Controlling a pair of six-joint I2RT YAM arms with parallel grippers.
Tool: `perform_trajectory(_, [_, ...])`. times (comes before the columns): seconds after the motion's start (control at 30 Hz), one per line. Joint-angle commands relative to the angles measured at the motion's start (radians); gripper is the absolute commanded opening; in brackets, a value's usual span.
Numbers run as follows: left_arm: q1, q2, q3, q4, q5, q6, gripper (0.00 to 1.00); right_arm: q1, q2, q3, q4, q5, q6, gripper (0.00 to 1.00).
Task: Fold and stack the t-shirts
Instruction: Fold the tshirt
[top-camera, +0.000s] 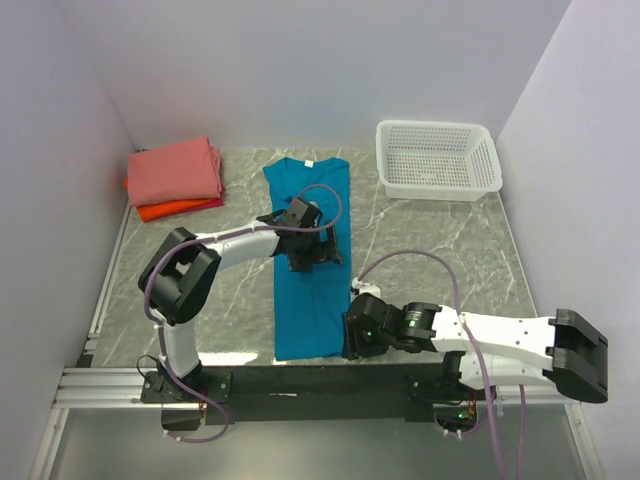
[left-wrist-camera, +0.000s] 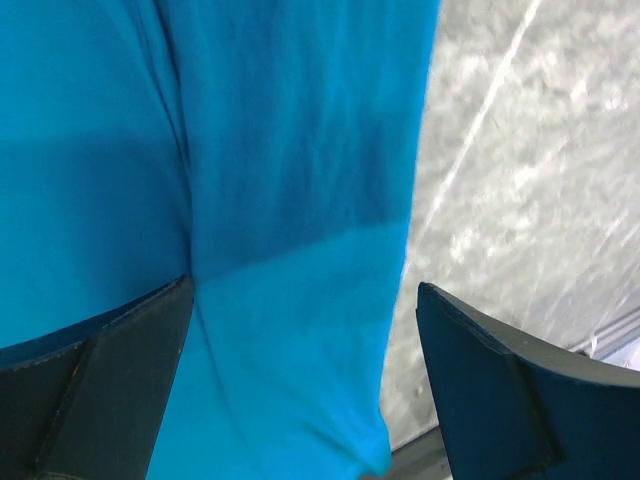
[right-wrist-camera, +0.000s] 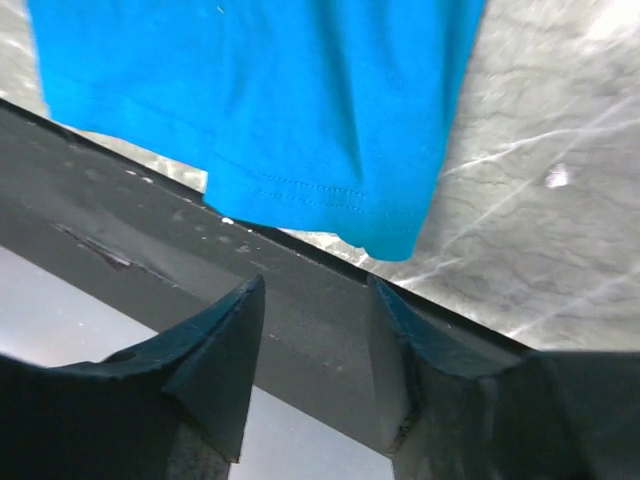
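The teal-blue t-shirt (top-camera: 303, 310) lies flat down the middle of the marble-patterned table (top-camera: 430, 250), sleeves already turned in so it forms a long narrow strip. Its collar is toward the top of the overhead frame and its hem reaches the black rail (right-wrist-camera: 150, 230) at the bottom. A stack of folded t-shirts (top-camera: 175, 172), salmon-pink on top with red and orange beneath, sits at upper left, and a white mesh basket (top-camera: 440, 188) at upper right.

The left gripper (left-wrist-camera: 305, 300) hovers low over the middle of the strip with its fingers spread wide and nothing between them. The right gripper (right-wrist-camera: 315, 290) sits just beside the hem's lower-right corner, its fingers parted and empty. The cloth lies ahead of the tips, not between them.

The step in hand looks like the crosswise fold, hem up toward collar. To do it well, the right pincer should slide under the hem corner and take every layer, not only the top one. The left should grip the hem's lower-left corner and lift it together with the right. The hem should travel low and straight up the frame, side edges kept in line, or the soft cotton will skew or bunch.
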Motion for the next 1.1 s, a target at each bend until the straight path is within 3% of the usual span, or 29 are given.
perform_trajectory(0.0, [-0.028, -0.142, 0.038, -0.058, -0.023, 0.029, 0.99, 0.001, -0.077, 0.052, -0.068, 0.083, -0.014, 0.53])
perform_trajectory(0.13, [-0.053, -0.291, -0.051, -0.133, -0.109, -0.003, 0.99, -0.050, -0.160, 0.021, -0.067, 0.117, 0.016, 0.57])
perform_trajectory(0.33, [-0.077, -0.564, -0.356, -0.252, -0.191, -0.144, 0.99, -0.176, -0.217, -0.077, 0.062, -0.024, -0.016, 0.54])
perform_trajectory(0.57, [-0.171, -0.824, -0.678, -0.250, -0.110, -0.330, 0.99, -0.213, -0.108, -0.106, 0.139, -0.128, -0.050, 0.47])
perform_trajectory(0.73, [-0.243, -0.884, -0.763, -0.202, -0.044, -0.407, 0.89, -0.214, -0.071, -0.126, 0.165, -0.153, -0.030, 0.43])
perform_trajectory(0.97, [-0.250, -0.820, -0.807, -0.167, -0.029, -0.409, 0.76, -0.213, -0.094, -0.161, 0.154, -0.125, -0.027, 0.43])
perform_trajectory(1.07, [-0.250, -0.778, -0.801, -0.142, -0.035, -0.405, 0.61, -0.213, -0.079, -0.180, 0.191, -0.138, -0.021, 0.43])
